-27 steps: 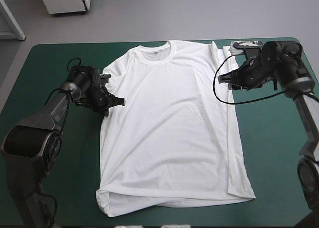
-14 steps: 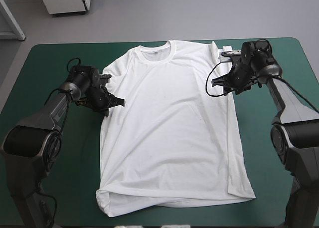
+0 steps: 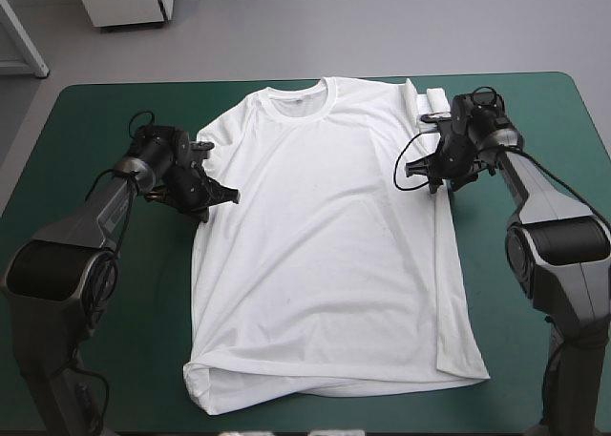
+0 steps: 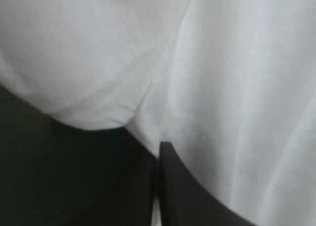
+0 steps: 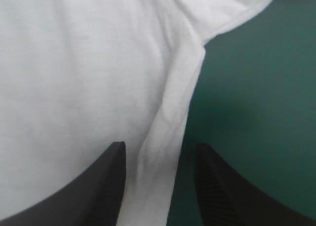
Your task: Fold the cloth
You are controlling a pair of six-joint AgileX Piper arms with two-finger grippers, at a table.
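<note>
Straddling right side edge of T-shirt (image 3: pixel 325 245) below sleeve: right gripper (image 5: pixel 158 148) spread, not yet pinching. Left gripper (image 4: pixel 158 149) clenched on opposite edge. T-shirt flat on worktop (image 3: pixel 86 131), long axis far-near, collar far.

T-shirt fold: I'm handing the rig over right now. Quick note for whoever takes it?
Left hand: shut on the T-shirt, at its side edge just below the sleeve.
Right hand: open, one finger on each side of the doubled side edge below the other sleeve, not gripping.
T-shirt: spread flat on the teal-green cover, collar toward the table's far edge.
Done: shirt laid out. A narrow strip is turned in along the right side, and the near left hem corner is rumpled.
Left: shut the right hand on its edge, then make all the folds.
</note>
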